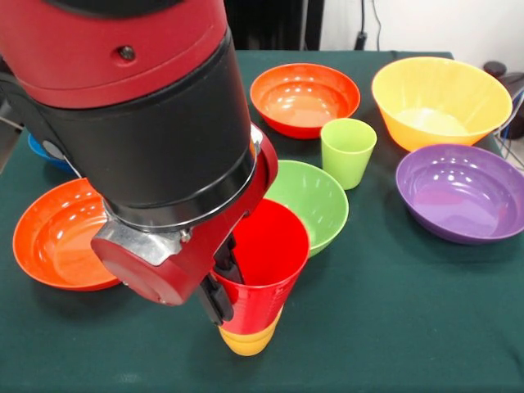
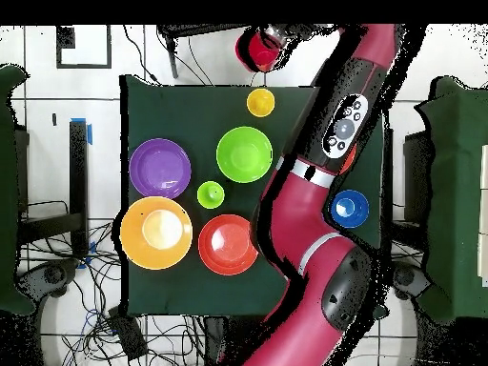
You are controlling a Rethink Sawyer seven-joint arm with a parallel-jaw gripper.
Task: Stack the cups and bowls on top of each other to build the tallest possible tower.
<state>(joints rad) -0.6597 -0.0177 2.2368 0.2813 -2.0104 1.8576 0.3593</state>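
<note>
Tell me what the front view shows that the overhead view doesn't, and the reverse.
Front view only: a second red bowl in the open beside the arm, and the gripper pinching the red cup wall, with that cup held in the air, well above the yellow cup.

Overhead view only: the whole blue bowl, the arm along its full length, and the cables on the floor.

Both: green bowl, green cup, purple bowl, orange bowl and first red bowl.
</note>
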